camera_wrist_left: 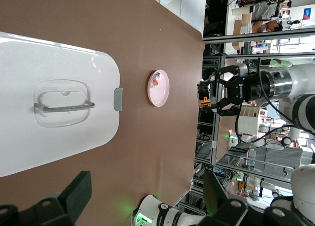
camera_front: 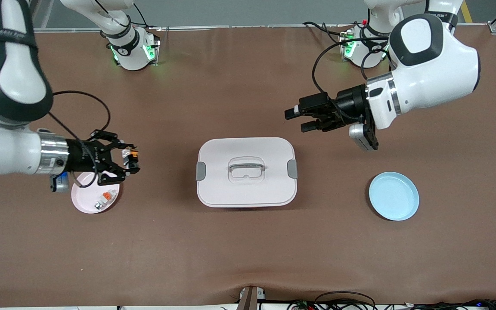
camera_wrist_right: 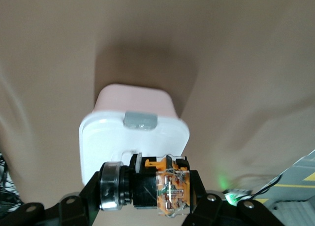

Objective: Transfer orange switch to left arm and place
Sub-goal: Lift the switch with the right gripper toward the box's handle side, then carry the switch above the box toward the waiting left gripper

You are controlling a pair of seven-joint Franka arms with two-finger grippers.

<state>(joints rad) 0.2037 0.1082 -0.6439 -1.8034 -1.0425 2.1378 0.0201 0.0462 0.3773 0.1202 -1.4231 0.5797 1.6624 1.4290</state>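
Observation:
The orange switch (camera_front: 132,156) is a small black cylinder with an orange end. My right gripper (camera_front: 132,160) is shut on it above the table, just off the pink plate (camera_front: 85,202) toward the box. In the right wrist view the switch (camera_wrist_right: 147,182) lies crosswise between the black fingers (camera_wrist_right: 86,196), with the box (camera_wrist_right: 113,137) below. The white box (camera_front: 246,172), with grey latches and a lid handle, stands mid-table. My left gripper (camera_front: 297,120) hangs open and empty over the table, past the box corner toward the left arm's base. The left wrist view shows the box (camera_wrist_left: 49,53) and the right gripper (camera_wrist_left: 206,95).
A small grey-white piece with an orange tab (camera_front: 104,199) lies on the pink plate. A blue plate (camera_front: 393,196) sits toward the left arm's end of the table, nearer the front camera than the left gripper. Cables trail from both wrists.

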